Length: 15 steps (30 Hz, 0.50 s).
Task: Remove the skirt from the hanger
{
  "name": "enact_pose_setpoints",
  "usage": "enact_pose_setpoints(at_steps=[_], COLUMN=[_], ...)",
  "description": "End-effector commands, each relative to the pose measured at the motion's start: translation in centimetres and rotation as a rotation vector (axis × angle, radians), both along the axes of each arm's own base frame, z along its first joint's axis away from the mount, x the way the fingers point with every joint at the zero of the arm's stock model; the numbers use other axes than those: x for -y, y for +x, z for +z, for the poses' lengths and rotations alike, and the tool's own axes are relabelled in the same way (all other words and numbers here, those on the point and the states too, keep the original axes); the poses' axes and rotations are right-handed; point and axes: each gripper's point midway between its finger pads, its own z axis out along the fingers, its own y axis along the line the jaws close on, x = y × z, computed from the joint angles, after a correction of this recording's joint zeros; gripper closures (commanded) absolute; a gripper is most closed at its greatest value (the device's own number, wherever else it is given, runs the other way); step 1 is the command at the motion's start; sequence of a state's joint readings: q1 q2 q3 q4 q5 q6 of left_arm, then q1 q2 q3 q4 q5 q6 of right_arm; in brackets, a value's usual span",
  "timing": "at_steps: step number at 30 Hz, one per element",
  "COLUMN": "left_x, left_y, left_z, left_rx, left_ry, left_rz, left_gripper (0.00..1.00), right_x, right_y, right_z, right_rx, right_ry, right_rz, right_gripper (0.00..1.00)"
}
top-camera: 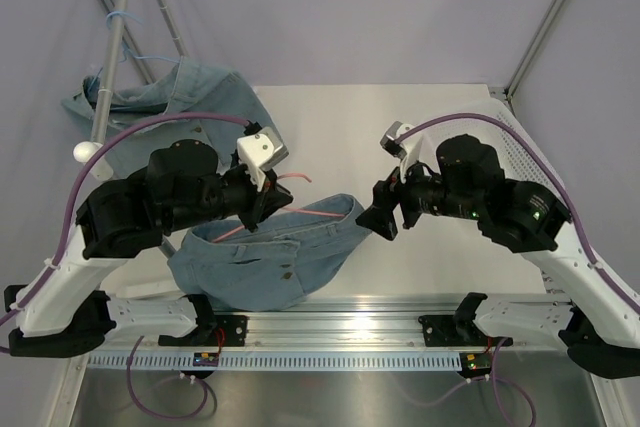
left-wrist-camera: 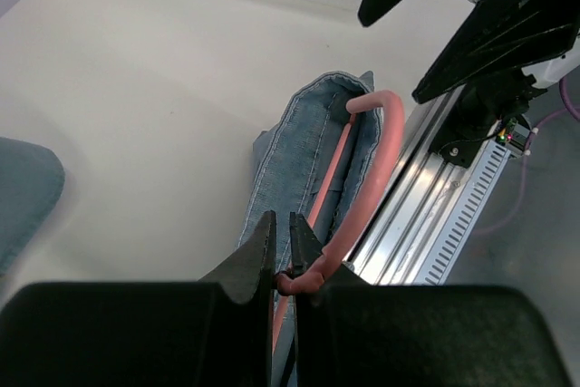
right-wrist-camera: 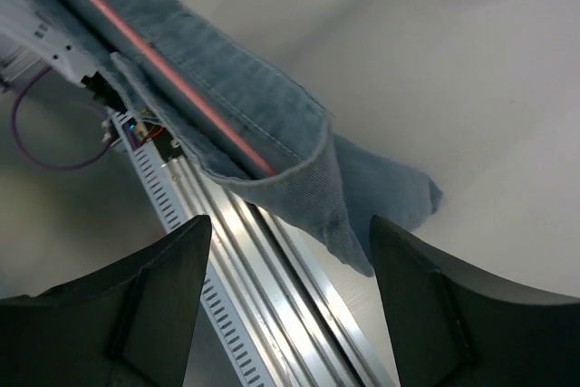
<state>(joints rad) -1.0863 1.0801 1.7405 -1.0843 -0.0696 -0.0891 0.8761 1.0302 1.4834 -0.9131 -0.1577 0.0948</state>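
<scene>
Aluminium rail [top-camera: 340, 327] is running along the near table edge beneath both arms you are driving. Well behind and to the left of your left gripper [left-wrist-camera: 283, 240], a second denim garment [top-camera: 190, 92] is hanging from a slanted pole [top-camera: 112, 47]. Your left jaws are pinching shut on the pink hanger [left-wrist-camera: 391, 147], clamping its bar near the curved end, which is looping out ahead of the fingertips. The denim skirt [top-camera: 265, 262] is riding on that hanger. Its waistband is stretching from just below the left jaws across toward the right jaws, and its body is hanging down in the air above the table. Your right gripper [right-wrist-camera: 290, 233] is standing wide open, fingers well apart. The skirt's far waistband corner, with the hanger's bar showing inside the fold, is sitting just ahead of the gap between them and appears to be touching neither finger.
</scene>
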Motion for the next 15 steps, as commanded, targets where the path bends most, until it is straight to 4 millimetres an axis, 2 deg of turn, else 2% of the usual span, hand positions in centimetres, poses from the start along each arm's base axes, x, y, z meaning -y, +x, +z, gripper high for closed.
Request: enact_pose_setpoints(at_steps=[1, 7, 10, 14, 15], left_x=[1.1, 0.9, 0.7, 0.7, 0.7], left_y=[-0.6, -0.8, -0.9, -0.9, -0.9], left_z=[3.6, 3.8, 3.9, 3.9, 3.7], left_rx=[0.057, 0.059, 0.059, 0.058, 0.053], left_ry=[-0.119, -0.134, -0.141, -0.141, -0.139], left_rz=[-0.067, -0.065, -0.064, -0.064, -0.063], left_gripper=[1.00, 1.00, 1.00, 1.00, 1.00], right_x=[-2.7, -3.2, -3.3, -3.3, -3.2], right_y=[-2.8, -2.8, -2.7, -2.4, -2.2], right_z=[1.1, -0.2, -0.4, -0.3, -0.3], right_rx=[-0.023, -0.051, -0.054, -0.042, -0.040], right_ry=[0.051, 0.034, 0.032, 0.043, 0.043], right_rz=[0.256, 0.276, 0.276, 0.257, 0.241], right_gripper=[0.24, 0.29, 0.37, 0.65, 0.83])
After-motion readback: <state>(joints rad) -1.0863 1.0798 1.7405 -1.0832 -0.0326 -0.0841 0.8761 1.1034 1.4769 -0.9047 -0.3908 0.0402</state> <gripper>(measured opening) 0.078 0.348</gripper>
